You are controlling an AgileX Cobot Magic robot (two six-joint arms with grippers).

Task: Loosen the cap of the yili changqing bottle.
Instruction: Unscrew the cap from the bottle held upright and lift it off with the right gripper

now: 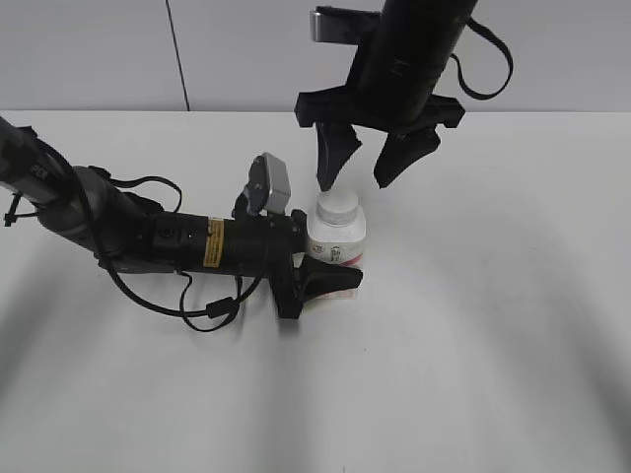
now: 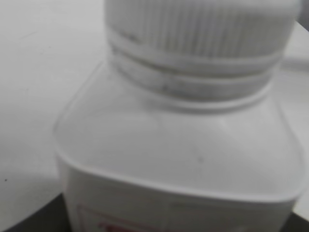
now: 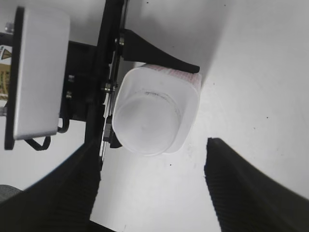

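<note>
**Bottle clamped low on the left, right gripper spread above the cap**

You are looking at a plain white table (image 1: 493,374) with both arms meeting near its middle. Your left arm (image 1: 128,232) lies almost flat along the surface from the left side. Your right arm (image 1: 414,49) comes down from the top of the exterior view.

The left gripper (image 1: 330,258) is clamped on the yili changqing bottle (image 1: 338,241), one dark finger (image 1: 330,279) pressed against the near side of the labelled body; the far finger is hidden behind the bottle. The right gripper (image 1: 363,168) hangs just above, its two fingers spread apart and touching nothing. In the right wrist view they frame the bottle from either side with clear table between.

The bottle stands upright on the table, near the centre. Its red-pink label (image 1: 340,256) faces the front. The cap (image 1: 337,208) sits on the neck, and the left wrist view shows its ribbed side.
</note>
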